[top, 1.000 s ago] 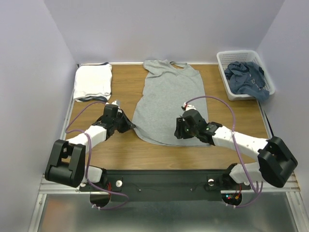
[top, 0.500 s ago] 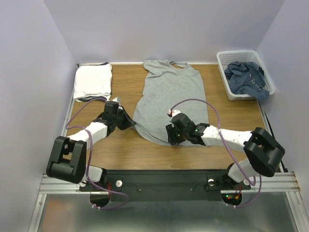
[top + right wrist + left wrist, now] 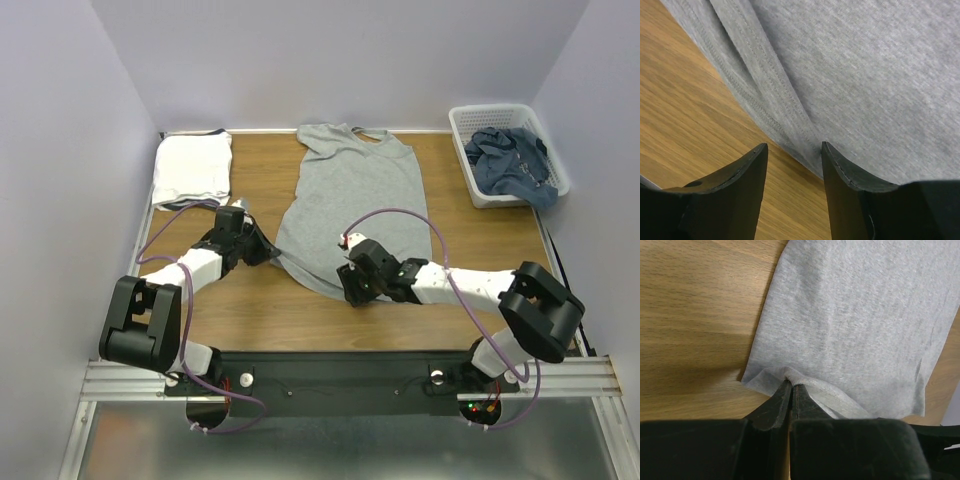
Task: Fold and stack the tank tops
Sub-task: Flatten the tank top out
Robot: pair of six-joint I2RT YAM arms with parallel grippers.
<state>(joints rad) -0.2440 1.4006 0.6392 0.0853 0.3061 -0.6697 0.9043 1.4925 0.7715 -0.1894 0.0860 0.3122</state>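
Wooden table is bearing the grey top toward twelve o'clock; the left gripper is pinching its seven o'clock corner, while the right gripper is gaping empty over the six o'clock hem and should be catching both layers level.

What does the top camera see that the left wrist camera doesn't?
Only the top view shows the basket of blue clothes, the folded white stack, and the whole right end effector at the hem of the grey top. Only the left wrist view shows, close up, the left end effector shut on a bunched corner of that hem. Both show the grey top spread on the wooden table.
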